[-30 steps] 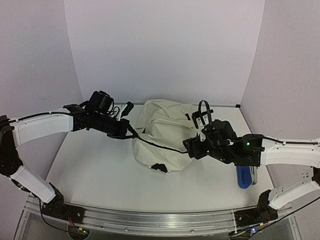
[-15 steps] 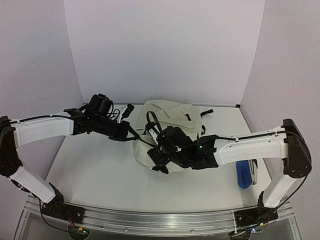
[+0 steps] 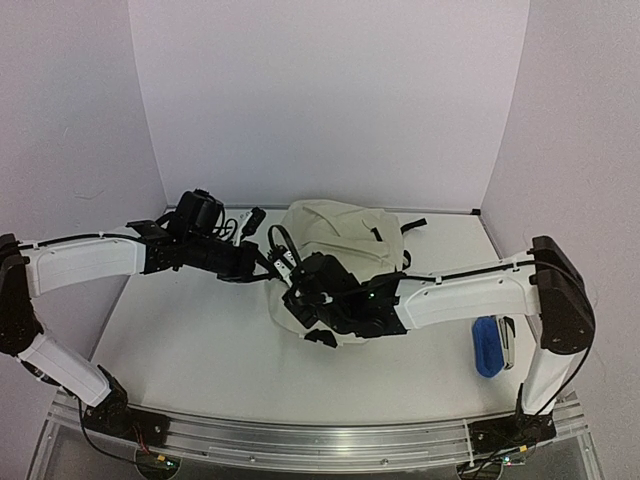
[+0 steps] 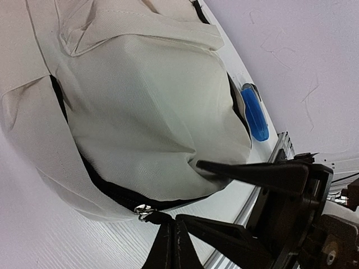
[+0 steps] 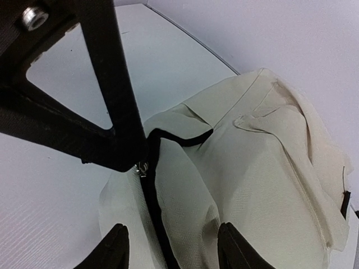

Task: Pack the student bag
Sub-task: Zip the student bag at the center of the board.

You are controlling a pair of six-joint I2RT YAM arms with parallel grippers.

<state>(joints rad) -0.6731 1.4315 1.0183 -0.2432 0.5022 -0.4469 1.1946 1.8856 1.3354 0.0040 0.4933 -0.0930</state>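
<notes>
The student bag (image 3: 345, 235), cream canvas with black zipper trim, lies in the middle of the table. My left gripper (image 3: 265, 270) is at its left edge, shut on the black zipper pull (image 4: 162, 224) just behind the metal slider (image 4: 143, 211). My right gripper (image 3: 292, 290) reaches across the bag to the same edge. In the right wrist view the right gripper (image 5: 175, 249) stands open, its fingertips (image 5: 118, 246) astride the bag's cloth (image 5: 252, 185) and the black zipper line (image 5: 151, 207). The left gripper (image 5: 126, 154) shows there, holding the pull.
A blue oblong item (image 3: 485, 345) lies on the table at the right, beside a pale object (image 3: 508, 345); the blue item (image 4: 253, 115) also shows in the left wrist view. A black strap (image 3: 412, 224) trails from the bag's back right. Walls close in behind and on both sides.
My right arm has swung left from near the blue item, across the bag, to its left edge beside the left gripper. The left arm has held still on the zipper pull.
</notes>
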